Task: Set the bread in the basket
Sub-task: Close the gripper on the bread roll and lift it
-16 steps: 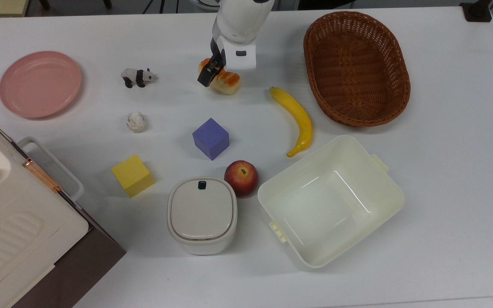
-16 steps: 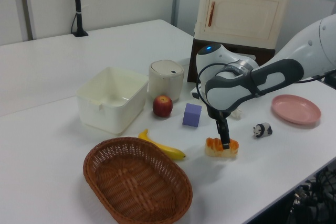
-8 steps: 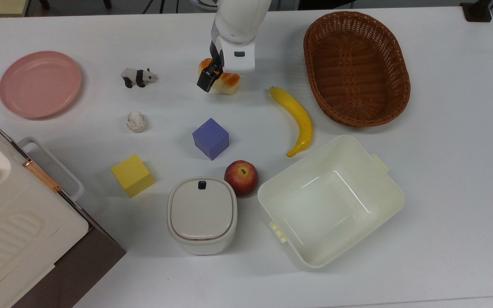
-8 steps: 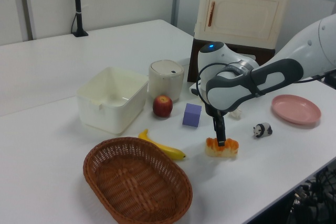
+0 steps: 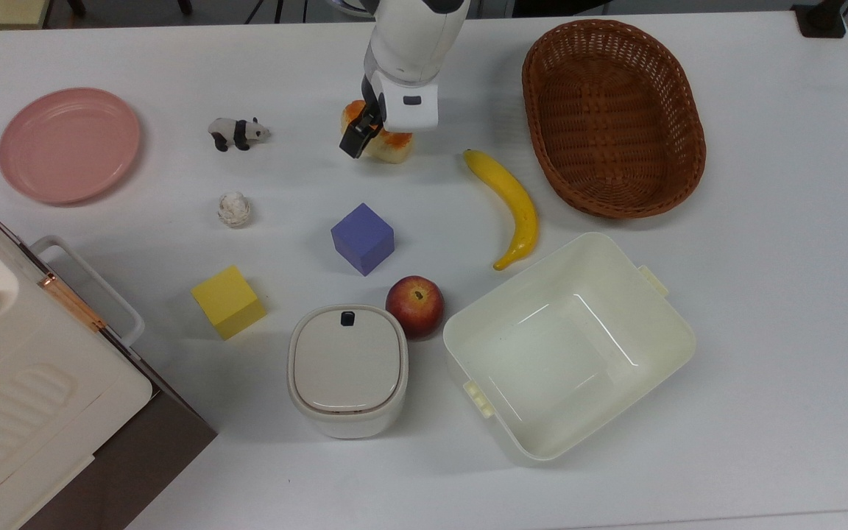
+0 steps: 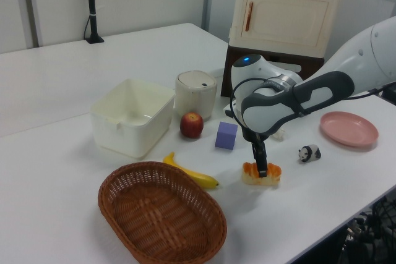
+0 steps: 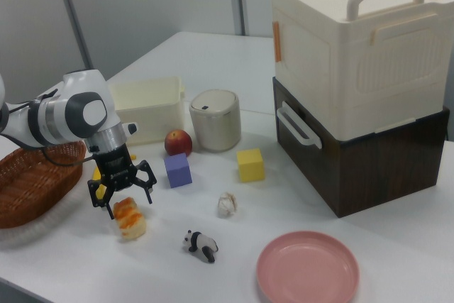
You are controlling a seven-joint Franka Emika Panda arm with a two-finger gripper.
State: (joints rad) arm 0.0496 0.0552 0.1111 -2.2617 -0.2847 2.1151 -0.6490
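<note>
Spread apart, the end effector is seen directly over the bread, its fingers straddling the loaf, which lies on the white counter. Well apart, toward the top view's right beyond the banana, the basket is seen.

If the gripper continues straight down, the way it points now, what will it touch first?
Most likely the bread. In the right view the gripper points down with its fingers spread, directly above the loaf and close to its glossy top. The white table lies underneath. The exact gap is hard to judge.
</note>
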